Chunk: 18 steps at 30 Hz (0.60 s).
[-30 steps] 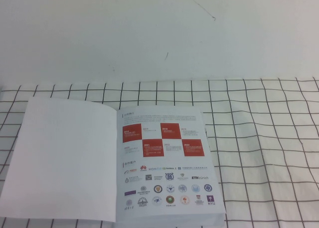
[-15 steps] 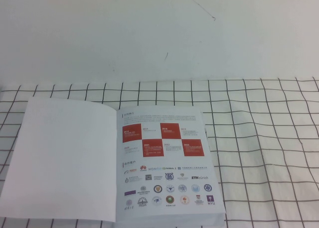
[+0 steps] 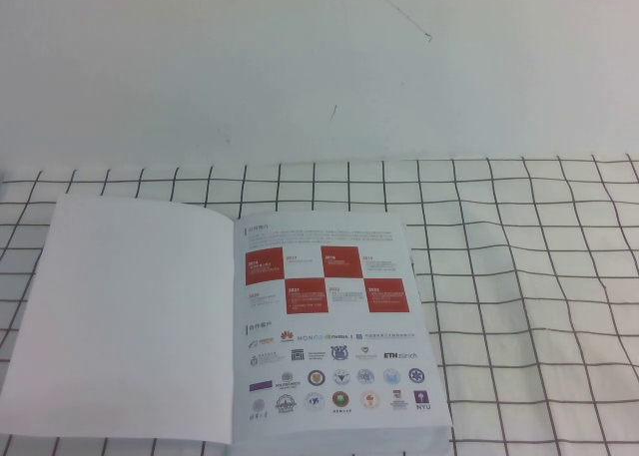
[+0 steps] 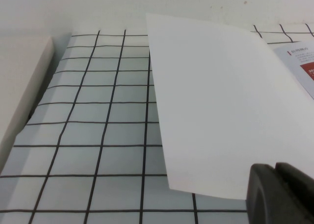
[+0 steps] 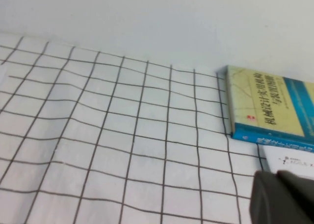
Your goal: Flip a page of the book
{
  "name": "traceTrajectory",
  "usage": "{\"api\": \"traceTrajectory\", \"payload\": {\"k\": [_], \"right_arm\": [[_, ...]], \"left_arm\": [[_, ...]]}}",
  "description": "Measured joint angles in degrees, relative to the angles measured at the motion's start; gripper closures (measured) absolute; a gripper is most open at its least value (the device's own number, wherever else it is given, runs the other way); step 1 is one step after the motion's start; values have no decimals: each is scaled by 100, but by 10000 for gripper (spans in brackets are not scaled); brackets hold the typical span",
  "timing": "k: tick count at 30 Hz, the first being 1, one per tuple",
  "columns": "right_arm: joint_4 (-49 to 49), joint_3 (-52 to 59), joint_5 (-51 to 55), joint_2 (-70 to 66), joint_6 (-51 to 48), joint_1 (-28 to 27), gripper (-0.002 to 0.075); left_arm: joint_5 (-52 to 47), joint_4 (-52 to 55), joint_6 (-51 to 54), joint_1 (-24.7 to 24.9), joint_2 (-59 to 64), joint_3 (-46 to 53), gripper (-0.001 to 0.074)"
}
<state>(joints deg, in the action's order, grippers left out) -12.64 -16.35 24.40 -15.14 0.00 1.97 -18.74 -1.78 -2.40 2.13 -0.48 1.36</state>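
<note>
Book: you have the book (image 3: 235, 321) lying open and flat on the checked tablecloth (image 3: 529, 276), at its near left part.
Page: the page (image 3: 130, 316) lies turned over to the left, blank white side up; the inner page (image 3: 334, 321) with red squares and logos faces up on the right.
Left gripper: the left gripper (image 4: 282, 194) sits just beside the page's corner; its jaws are shut.
Right gripper: the right gripper (image 5: 282, 197) is moving high above the table, well short of a yellow-and-blue book (image 5: 272, 109), possibly over a white card; jaws shut.
</note>
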Motion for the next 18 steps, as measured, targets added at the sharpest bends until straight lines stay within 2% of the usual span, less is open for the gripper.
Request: {"api": "traceTrajectory", "payload": {"k": [4, 9, 12, 18], "right_arm": [[109, 595, -181, 669, -56, -449, 726], [527, 1390, -171, 1486, -653, -831, 726], [767, 1742, -184, 1562, -771, -929, 726], [950, 1784, -252, 1590, -826, -950, 726]], "left_arm": [[-4, 0, 0, 0, 0, 0, 738], [-13, 0, 0, 0, 0, 0, 738], [-13, 0, 0, 0, 0, 0, 738], [-17, 0, 0, 0, 0, 0, 738]]}}
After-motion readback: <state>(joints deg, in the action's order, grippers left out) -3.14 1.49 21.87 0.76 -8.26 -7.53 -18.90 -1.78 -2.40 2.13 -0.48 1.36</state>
